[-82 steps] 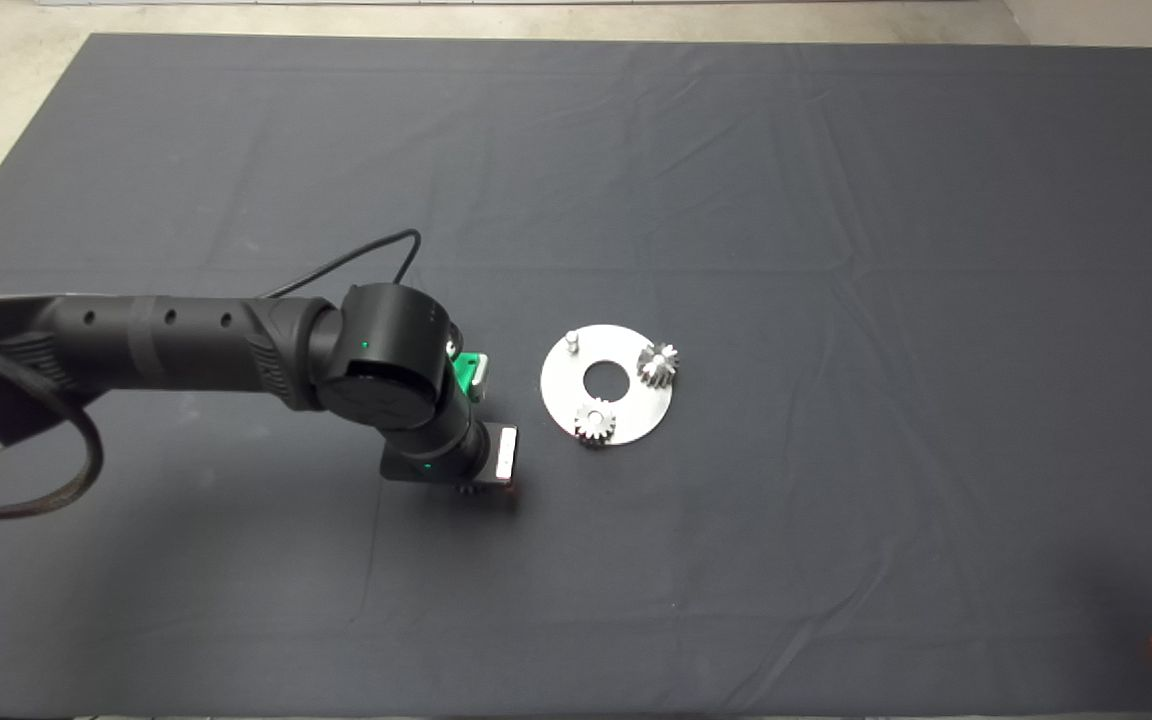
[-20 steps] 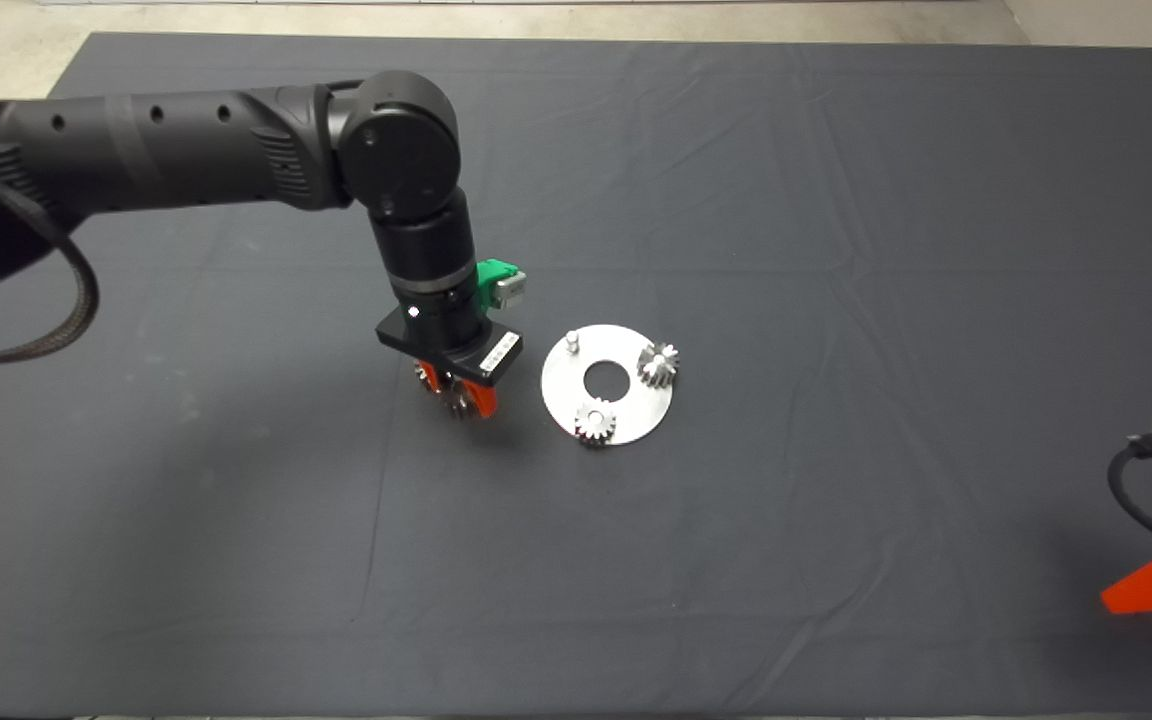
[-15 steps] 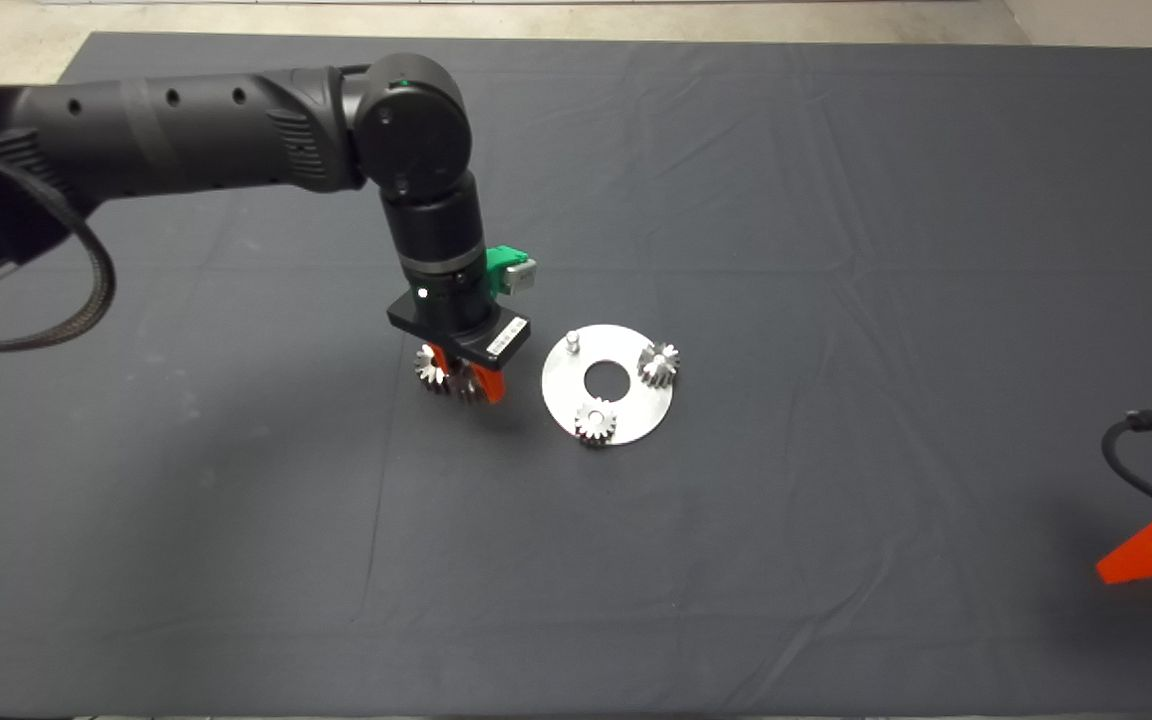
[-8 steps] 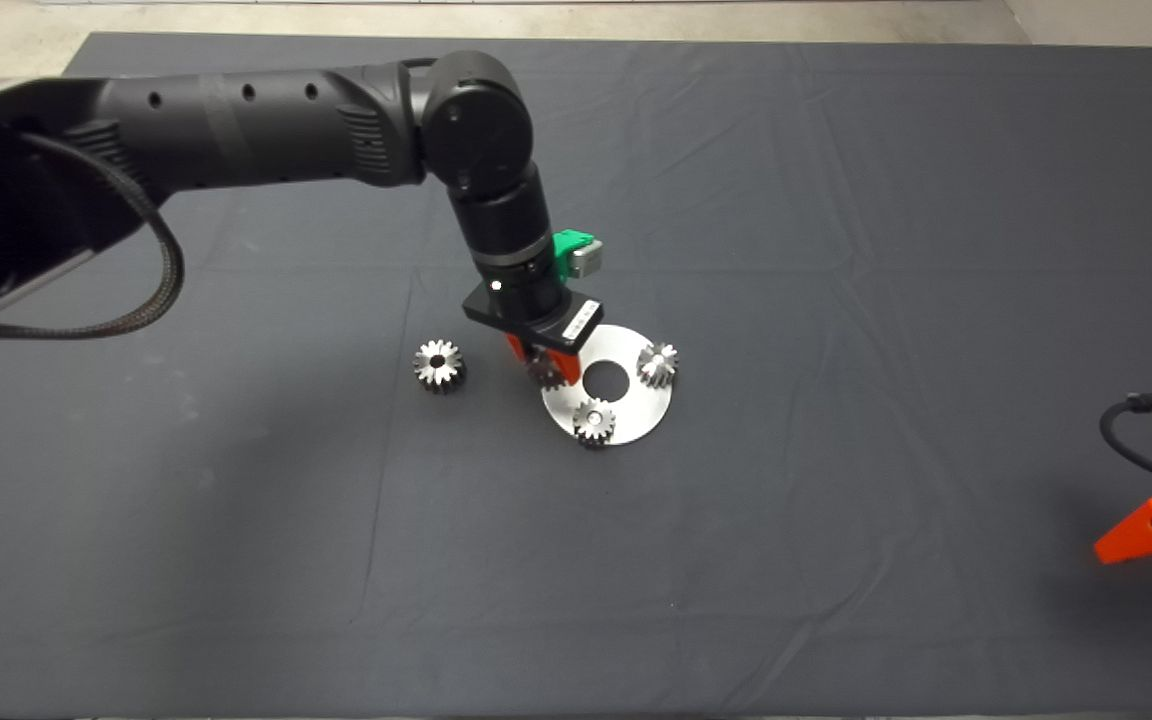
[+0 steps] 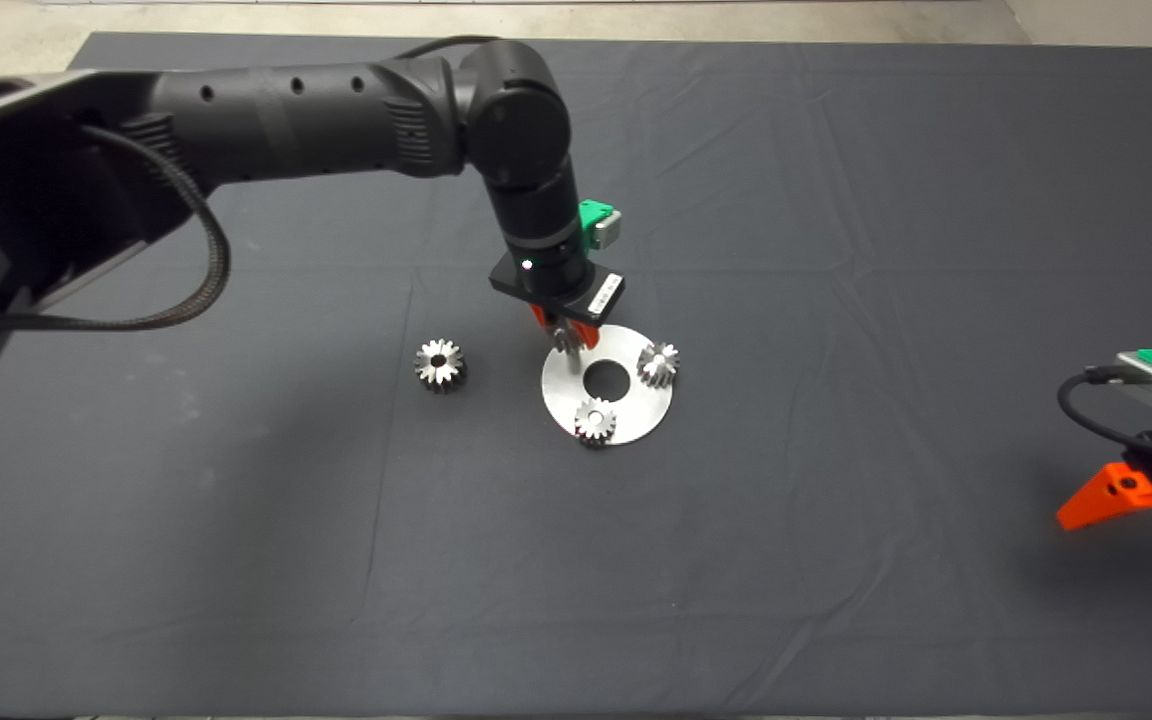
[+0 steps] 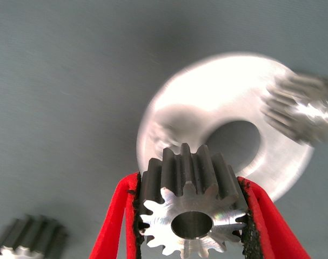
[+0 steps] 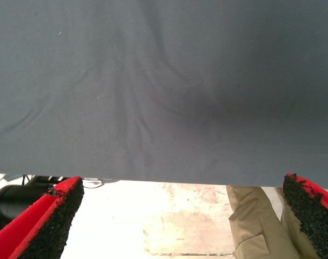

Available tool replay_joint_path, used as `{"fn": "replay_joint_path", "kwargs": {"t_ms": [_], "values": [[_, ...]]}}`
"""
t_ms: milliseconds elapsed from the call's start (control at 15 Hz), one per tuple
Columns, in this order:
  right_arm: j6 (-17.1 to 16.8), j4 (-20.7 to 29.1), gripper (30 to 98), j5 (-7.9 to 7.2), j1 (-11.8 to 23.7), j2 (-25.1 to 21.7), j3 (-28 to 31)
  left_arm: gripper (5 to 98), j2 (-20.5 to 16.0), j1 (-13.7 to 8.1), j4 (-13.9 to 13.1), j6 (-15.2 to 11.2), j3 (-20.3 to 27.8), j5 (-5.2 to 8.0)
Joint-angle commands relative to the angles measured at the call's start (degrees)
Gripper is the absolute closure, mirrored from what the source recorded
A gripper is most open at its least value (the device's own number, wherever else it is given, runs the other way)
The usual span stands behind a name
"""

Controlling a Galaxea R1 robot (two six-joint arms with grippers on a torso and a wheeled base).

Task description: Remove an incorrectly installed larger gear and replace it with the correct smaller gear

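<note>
Left wrist view | left gripper (image 6: 192, 216) clamped on smaller gear (image 6: 192, 216) | above plate (image 6: 218, 102) | right gripper (image 7: 180, 216) apart

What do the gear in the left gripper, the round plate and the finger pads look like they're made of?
Smaller gear: looks like machined steel, bright face, darker teeth. Round plate: polished metal by its white glare, possibly steel or aluminium. The left gripper's finger pads: black, grainy, probably rubber or foam on red plastic fingers.

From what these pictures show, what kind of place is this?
Probably a robot test bench: a table under a dark mat, a bare concrete floor beyond it, and a steel disc carrying small gears, the left gripper above it.
</note>
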Motion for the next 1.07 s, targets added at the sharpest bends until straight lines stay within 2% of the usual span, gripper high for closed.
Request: {"fn": "replay_joint_path", "kwargs": {"t_ms": [0,67,200,267,667,1000], "values": [[-0.3,1.8,31.6,-5.71,0.7,1.3,-1.4,73.1,0.4,-1.3,0.9,0.1,-0.4,0.91],[-0.4,1.8,31.6,-5.71,0.7,1.3,-1.4,73.3,0.5,-1.3,1.1,0.1,-0.4,0.83],[-0.4,1.8,31.6,-5.63,0.7,1.3,-1.4,73.5,0.8,-1.2,3.4,0.2,-0.4,1.18],[-0.4,1.8,31.6,-5.71,0.7,1.3,-1.5,73.5,0.8,-1.2,3.7,0.2,-0.8,2.11],[-0.4,1.8,31.6,-5.66,0.7,3.1,-3.0,73.6,1.2,-0.9,3.8,0.3,-1.4,2.32],[-0.5,1.6,31.6,-5.63,0.7,3.1,-3.1,73.6,2.0,1.7,3.9,0.5,-1.5,2.41]]}}
